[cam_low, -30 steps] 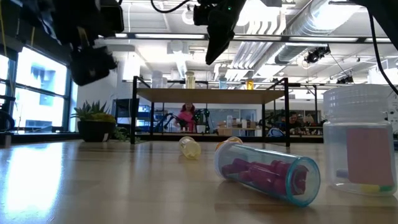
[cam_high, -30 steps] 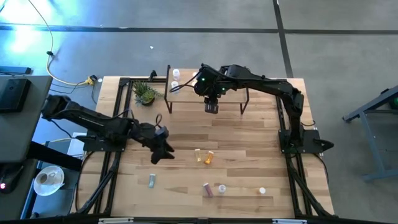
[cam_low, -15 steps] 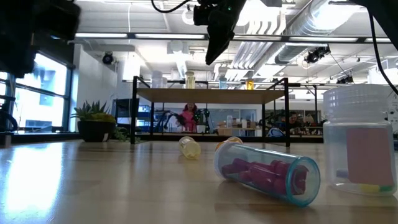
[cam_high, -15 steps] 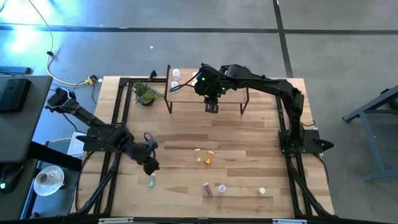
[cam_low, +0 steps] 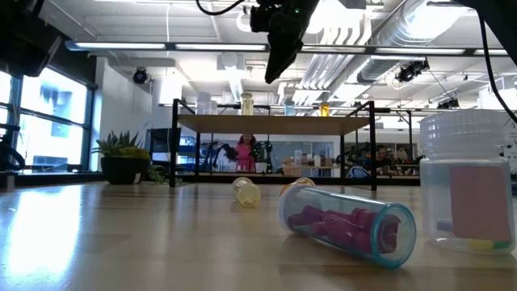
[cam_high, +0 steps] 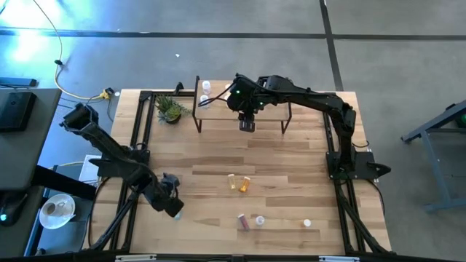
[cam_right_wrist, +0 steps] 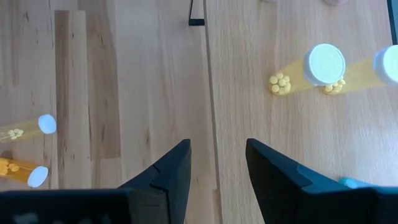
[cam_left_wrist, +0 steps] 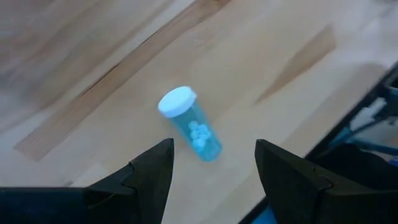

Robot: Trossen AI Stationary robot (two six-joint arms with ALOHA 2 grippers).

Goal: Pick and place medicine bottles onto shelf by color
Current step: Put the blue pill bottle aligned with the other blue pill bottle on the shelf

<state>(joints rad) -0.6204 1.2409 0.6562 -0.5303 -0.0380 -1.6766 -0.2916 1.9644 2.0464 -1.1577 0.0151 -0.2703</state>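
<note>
A blue medicine bottle [cam_left_wrist: 198, 132] with a white cap lies on its side on the table near the front left. My left gripper [cam_left_wrist: 214, 171] hovers over it, open, with a finger on either side and clear of it; the high view shows this gripper [cam_high: 172, 206] too. My right gripper [cam_high: 247, 124] hangs open and empty above the shelf's [cam_high: 240, 109] front edge. Two yellow bottles [cam_right_wrist: 323, 65] stand on the shelf top. A yellow bottle [cam_high: 232, 180], an orange one [cam_high: 245, 184] and a purple one [cam_low: 347, 222] lie on the table.
A potted plant [cam_high: 170, 109] stands left of the shelf. Two white bottles [cam_high: 205, 92] stand at the shelf's far left end. Two more white-capped bottles [cam_high: 259, 220], [cam_high: 307, 223] sit near the front edge. Bare wood lies between the shelf and the loose bottles.
My left gripper has swung toward the table's near left corner and sunk a little, rolling its wrist, until it stands over the blue bottle. Its fingers have stayed open. My right gripper and all bottles have kept still.
</note>
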